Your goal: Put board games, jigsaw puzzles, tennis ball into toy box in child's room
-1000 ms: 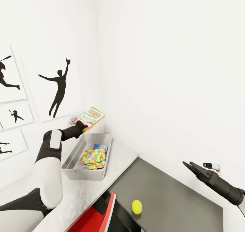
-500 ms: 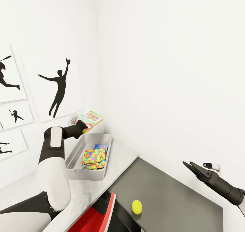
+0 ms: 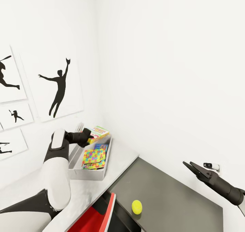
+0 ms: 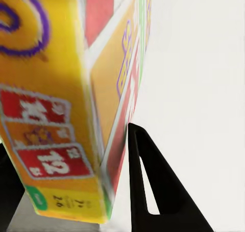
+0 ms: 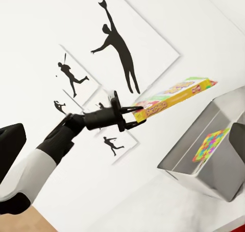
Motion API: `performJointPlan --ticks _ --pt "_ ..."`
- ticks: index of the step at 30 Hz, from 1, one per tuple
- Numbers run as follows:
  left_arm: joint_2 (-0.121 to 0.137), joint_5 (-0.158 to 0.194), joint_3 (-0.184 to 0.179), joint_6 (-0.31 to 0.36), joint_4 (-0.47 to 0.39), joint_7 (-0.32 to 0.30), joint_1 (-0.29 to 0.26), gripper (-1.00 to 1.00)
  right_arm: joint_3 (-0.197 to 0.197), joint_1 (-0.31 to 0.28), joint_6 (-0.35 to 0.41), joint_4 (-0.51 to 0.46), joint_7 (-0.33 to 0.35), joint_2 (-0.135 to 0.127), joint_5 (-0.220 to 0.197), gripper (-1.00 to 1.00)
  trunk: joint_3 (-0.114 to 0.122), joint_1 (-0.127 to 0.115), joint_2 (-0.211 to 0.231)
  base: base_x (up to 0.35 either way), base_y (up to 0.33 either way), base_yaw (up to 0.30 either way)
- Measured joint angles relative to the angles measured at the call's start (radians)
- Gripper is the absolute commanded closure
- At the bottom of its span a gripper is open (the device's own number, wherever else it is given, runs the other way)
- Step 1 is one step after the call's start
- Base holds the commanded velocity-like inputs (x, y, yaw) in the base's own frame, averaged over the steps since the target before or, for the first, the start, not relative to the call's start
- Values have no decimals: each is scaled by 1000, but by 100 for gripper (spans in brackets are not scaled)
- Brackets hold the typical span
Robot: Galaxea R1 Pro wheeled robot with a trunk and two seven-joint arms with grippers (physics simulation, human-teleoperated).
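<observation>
My left gripper [image 3: 88, 136] is shut on the near end of the Skip-Bo board game [image 3: 99, 132], a green, yellow and red box. It holds the box nearly flat just over the far end of the light grey toy box [image 3: 89, 175] on the white table [image 3: 119, 157]. In the left wrist view a dark finger [image 4: 145, 191] presses the board game [image 4: 61, 114]. A jigsaw puzzle [image 3: 93, 156] lies inside the toy box, over a blue-printed flat item [image 3: 101, 146]. The tennis ball [image 3: 136, 206] rests on the dark grey cabinet. My right gripper [image 3: 190, 167] hangs open and holds nothing.
The dark grey cabinet [image 3: 170, 198] stands lower, beside the table. A red chair [image 3: 97, 220] is tucked at the table's near edge. The wall corner rises just behind the toy box, with silhouette pictures [image 3: 59, 89] on the left wall. A white socket [image 3: 211, 165] is on the right wall.
My left gripper has come down and nearer with the Skip-Bo box, from well above the toy box to just over its far end, and the box has tilted flatter. The right arm is still.
</observation>
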Motion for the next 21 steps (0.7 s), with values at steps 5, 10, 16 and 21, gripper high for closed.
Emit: performJointPlan --ticks 5,10,16,21 --pt "-1 12 3 -14 31 19 -1 100 0 0 0 0 0 0 0 -100 0 0 0 0 0 0" --pt "2 14 6 -67 59 23 -1 100 0 0 0 0 0 -1 0 -100 0 0 0 0 0 0" --pt "7 11 6 -101 134 24 -1 100 0 0 0 1 0 -2 0 -100 0 0 0 0 0 0" --pt "7 14 7 -148 153 22 -2 100 -1 0 0 2 0 -2 0 -100 0 0 0 0 0 0"
